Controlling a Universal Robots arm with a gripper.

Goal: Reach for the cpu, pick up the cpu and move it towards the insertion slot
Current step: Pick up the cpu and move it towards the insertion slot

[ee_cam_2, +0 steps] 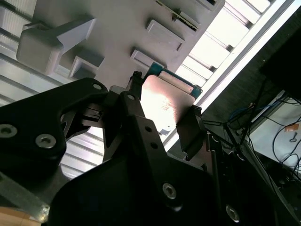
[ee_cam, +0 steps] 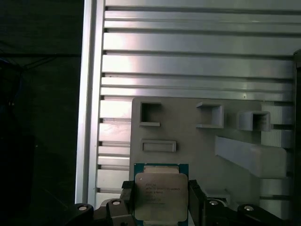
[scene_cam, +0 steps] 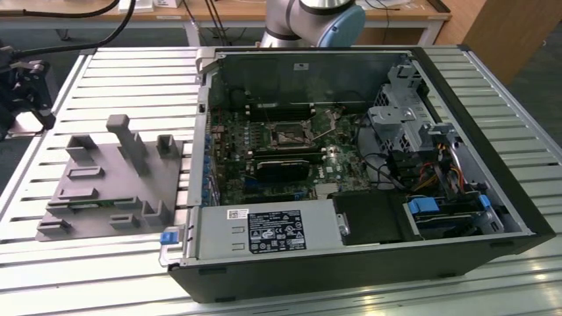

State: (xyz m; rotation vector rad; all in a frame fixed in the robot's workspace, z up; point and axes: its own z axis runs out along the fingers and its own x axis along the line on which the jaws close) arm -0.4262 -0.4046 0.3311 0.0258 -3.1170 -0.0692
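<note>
In both wrist views my gripper (ee_cam: 161, 200) is shut on the cpu (ee_cam: 160, 194), a thin square chip with a silvery top and a green rim. One black finger (ee_cam: 126, 192) presses each side. In the second wrist view the cpu (ee_cam_2: 164, 101) shows as a shiny plate with a teal edge inside the gripper (ee_cam_2: 163, 112). It hangs off the grey plastic fixture's far-left corner in the exterior view. The insertion slot (scene_cam: 288, 135) is a small black socket with a metal frame, on the green board inside the open computer case, well to the exterior view's right of the fixture (scene_cam: 105, 191).
The open computer case (scene_cam: 457, 131) covers the middle and right of the ribbed aluminium table (scene_cam: 131, 72). A power supply box (scene_cam: 263, 230) sits at its front, drive cages and cables at the right. The fixture carries upright posts (scene_cam: 131, 141). The table edge (ee_cam: 89, 117) runs beside the gripper.
</note>
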